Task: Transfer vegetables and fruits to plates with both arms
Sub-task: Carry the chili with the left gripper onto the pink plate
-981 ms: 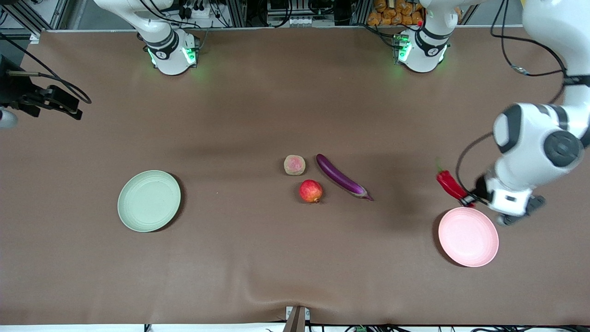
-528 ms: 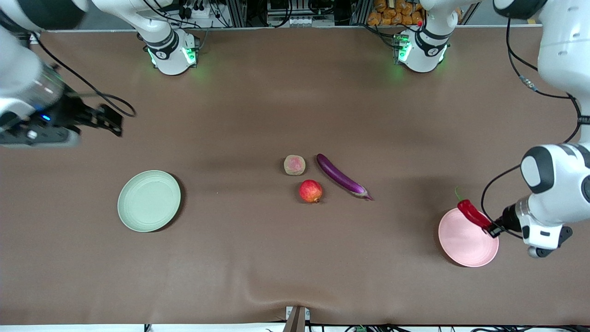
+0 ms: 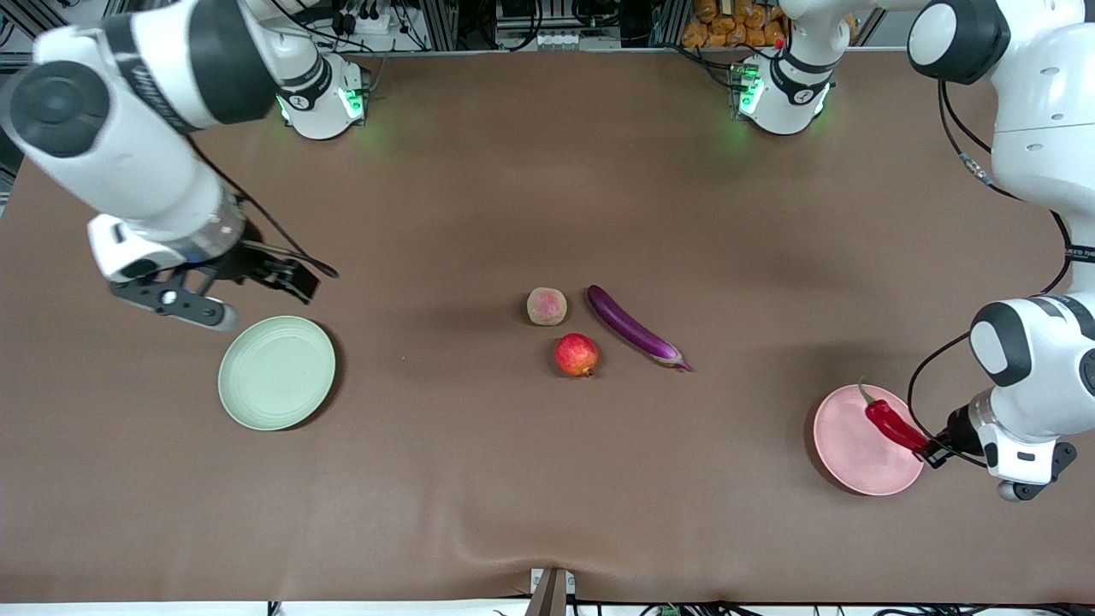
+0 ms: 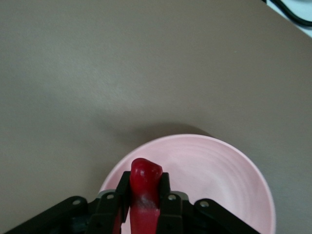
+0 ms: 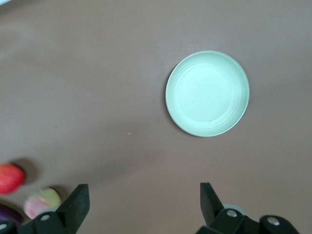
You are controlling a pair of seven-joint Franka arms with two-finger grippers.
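Over the pale pink round plate, the left tool grips the shiny red chili pepper, so release seems next, while the right tool, jaws spread wide, hangs over the brown table beside the pale green round plate.

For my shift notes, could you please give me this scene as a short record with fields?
left gripper: fingers shut on the shiny red chili pepper, over the pale pink round plate
right gripper: open, empty, above the table near the pale green round plate
table centre: long purple eggplant, glossy red round fruit, dull pinkish-tan fuzzy fruit
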